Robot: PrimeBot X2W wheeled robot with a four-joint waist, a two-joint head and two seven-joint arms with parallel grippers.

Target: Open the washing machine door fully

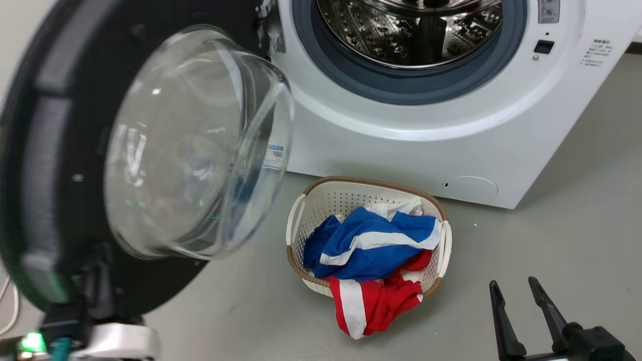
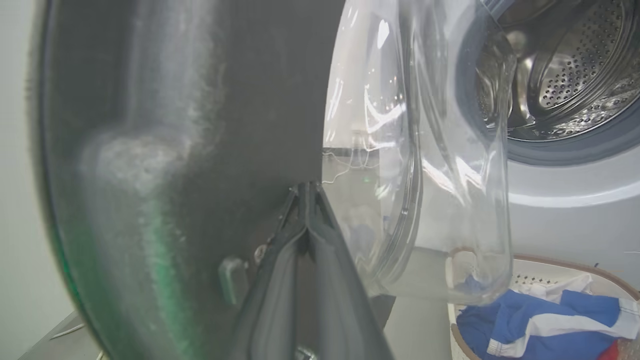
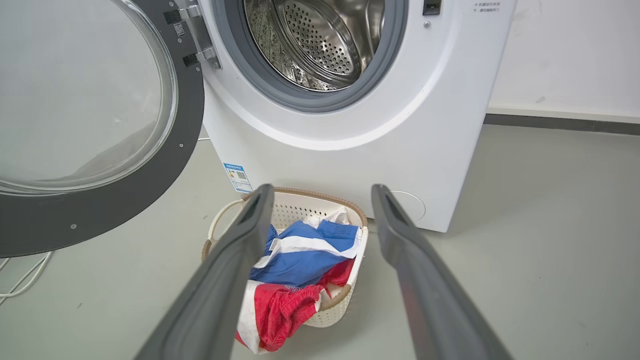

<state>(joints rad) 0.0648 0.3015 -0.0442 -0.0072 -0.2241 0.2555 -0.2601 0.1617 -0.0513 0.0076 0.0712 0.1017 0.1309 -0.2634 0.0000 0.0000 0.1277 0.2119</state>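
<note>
The washing machine door [image 1: 65, 150], a black disc with a bulging glass bowl [image 1: 190, 145], stands swung out to the left of the white washing machine [image 1: 401, 150], whose steel drum [image 1: 411, 30] is exposed. In the left wrist view my left gripper [image 2: 306, 190] is shut, its tips together against the dark inner face of the door [image 2: 225, 100] beside the glass. The left arm's pale wrist [image 1: 118, 343] sits under the door's lower edge. My right gripper [image 1: 516, 291] is open and holds nothing, low at the right, away from the door [image 3: 100, 210].
A white laundry basket [image 1: 293, 220] with blue, white and red clothes sits on the grey floor in front of the machine, between my two arms. A white cable [image 3: 20, 275] lies on the floor under the door. A wall runs behind the machine.
</note>
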